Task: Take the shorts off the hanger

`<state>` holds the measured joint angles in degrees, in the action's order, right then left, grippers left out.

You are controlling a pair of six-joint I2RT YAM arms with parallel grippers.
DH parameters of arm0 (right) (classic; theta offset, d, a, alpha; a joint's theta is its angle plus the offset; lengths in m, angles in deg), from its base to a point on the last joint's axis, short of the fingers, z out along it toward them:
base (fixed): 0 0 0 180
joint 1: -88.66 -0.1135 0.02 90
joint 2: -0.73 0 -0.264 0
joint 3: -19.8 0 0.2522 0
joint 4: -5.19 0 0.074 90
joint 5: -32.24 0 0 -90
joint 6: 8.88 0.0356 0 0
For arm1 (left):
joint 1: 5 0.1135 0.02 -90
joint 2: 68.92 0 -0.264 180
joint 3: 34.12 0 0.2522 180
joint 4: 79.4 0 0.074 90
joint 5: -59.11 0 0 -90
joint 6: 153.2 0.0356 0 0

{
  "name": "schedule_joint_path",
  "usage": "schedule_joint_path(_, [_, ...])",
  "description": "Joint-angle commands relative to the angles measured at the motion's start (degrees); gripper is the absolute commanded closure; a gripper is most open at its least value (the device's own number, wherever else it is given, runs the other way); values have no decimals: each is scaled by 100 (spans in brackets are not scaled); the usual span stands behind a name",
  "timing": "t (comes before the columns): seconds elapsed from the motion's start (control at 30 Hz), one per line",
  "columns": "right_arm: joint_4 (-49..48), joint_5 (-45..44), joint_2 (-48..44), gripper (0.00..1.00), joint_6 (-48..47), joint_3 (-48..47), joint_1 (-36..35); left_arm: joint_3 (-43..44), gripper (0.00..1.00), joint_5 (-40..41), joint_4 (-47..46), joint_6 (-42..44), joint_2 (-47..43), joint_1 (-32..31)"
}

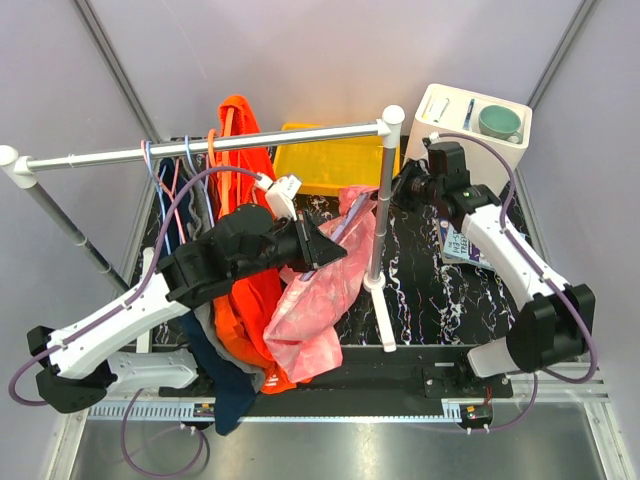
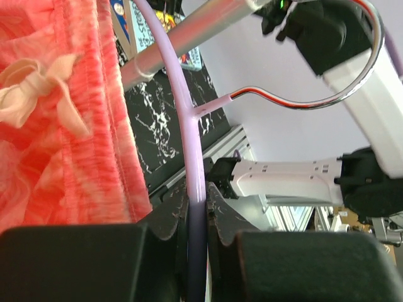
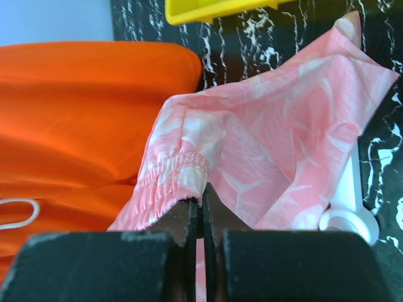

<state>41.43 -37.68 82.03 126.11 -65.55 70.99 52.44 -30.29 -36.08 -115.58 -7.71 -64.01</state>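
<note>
We log the table (image 1: 430, 300), the rail (image 1: 200, 152) above it. Orange shorts (image 1: 245, 310) hang off the rail; pink shorts (image 1: 315, 305) sag below it. Left pincer (image 2: 197, 207) clamped on the lilac hanger (image 2: 189, 126); right pincer (image 3: 201, 211) closed tight on the pink waistband.

Little wording can be read anywhere. At the right of the top view, a booklet (image 1: 459, 246) lies on the desk (image 1: 420, 300); its blue print is only partly readable. In the upper left of the left wrist view, a colourful printed cover (image 2: 124, 17) shows only blurred lettering.
</note>
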Motion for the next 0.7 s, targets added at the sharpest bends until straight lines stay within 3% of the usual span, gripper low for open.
schedule_joint_path(0.0, [546,-241,552,100,-728,-723,299,51,100,-525,-82,123,-382,47])
schedule_joint_path(0.23, [1433,-390,1204,100,-1203,-1357,343,-221,100,-324,-441,360,-934,73])
schedule_joint_path(0.67, [1980,-550,1916,100,-1625,-1762,475,-441,100,-385,-820,562,-1296,73])
